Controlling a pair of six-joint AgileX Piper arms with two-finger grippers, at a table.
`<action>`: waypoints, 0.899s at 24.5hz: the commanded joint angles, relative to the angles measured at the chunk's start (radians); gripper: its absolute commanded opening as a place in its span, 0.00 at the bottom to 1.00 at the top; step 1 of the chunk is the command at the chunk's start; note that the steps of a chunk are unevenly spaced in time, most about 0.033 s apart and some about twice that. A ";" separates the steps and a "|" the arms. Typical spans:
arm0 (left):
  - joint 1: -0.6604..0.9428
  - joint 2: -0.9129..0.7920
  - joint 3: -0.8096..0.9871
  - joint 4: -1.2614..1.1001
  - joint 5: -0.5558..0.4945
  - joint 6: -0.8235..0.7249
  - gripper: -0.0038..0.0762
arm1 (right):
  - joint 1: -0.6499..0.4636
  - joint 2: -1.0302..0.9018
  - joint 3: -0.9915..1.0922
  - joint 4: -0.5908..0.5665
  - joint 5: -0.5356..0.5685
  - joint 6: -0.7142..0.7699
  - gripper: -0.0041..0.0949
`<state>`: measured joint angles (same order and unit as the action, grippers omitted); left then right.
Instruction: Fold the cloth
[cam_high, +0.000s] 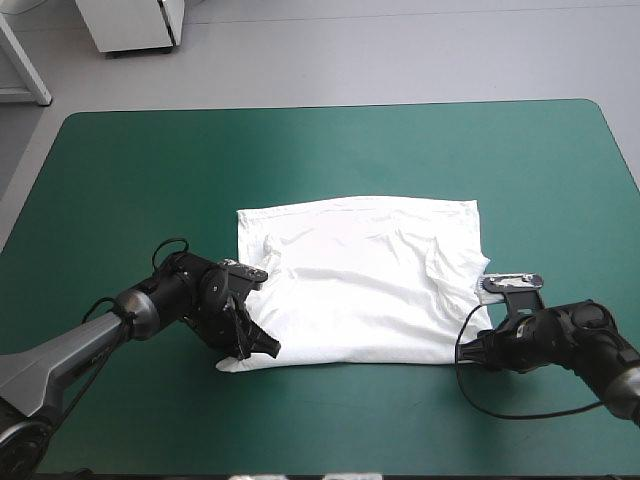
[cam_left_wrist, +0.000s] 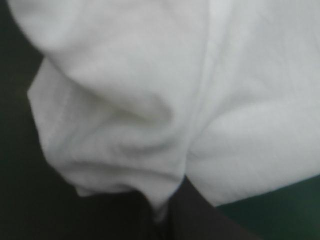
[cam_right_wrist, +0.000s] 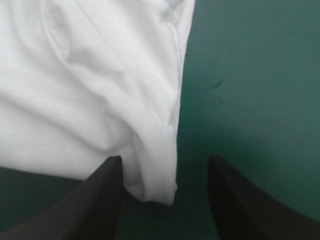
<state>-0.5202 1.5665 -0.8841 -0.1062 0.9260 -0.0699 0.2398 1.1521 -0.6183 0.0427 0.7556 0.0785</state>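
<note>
Lying flat toward the near edge of the counter (cam_high: 150, 160), the T-shirt (cam_high: 360, 280) looked light and limp, best held at its near corners: the left claw (cam_high: 262, 348) pinched one, the right claw (cam_right_wrist: 164, 157) stood spread around the other.

The white T-shirt (cam_high: 360, 280) lies spread flat mid-cover (cam_high: 150, 170), sleeves folded inward, its near-left corner bunched and slightly lifted.

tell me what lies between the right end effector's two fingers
A corner of the T-shirt lies there, close to one finger of the open right end effector; bare teal-green cover fills the rest. The right wrist view shows it.
</note>
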 joint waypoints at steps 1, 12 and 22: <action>-0.016 0.077 0.042 -0.058 -0.130 -0.001 0.04 | 0.001 0.066 -0.018 -0.004 -0.049 -0.006 0.55; -0.016 0.066 0.029 -0.058 -0.092 -0.001 0.04 | 0.001 0.136 -0.018 0.023 -0.092 -0.035 0.03; -0.016 -0.204 0.015 0.001 0.063 -0.056 0.04 | 0.001 0.014 -0.157 0.022 0.106 -0.032 0.03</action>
<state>-0.5274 1.4588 -0.8475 -0.0994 0.9278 -0.0986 0.2398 1.2315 -0.7103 0.0762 0.8152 0.0560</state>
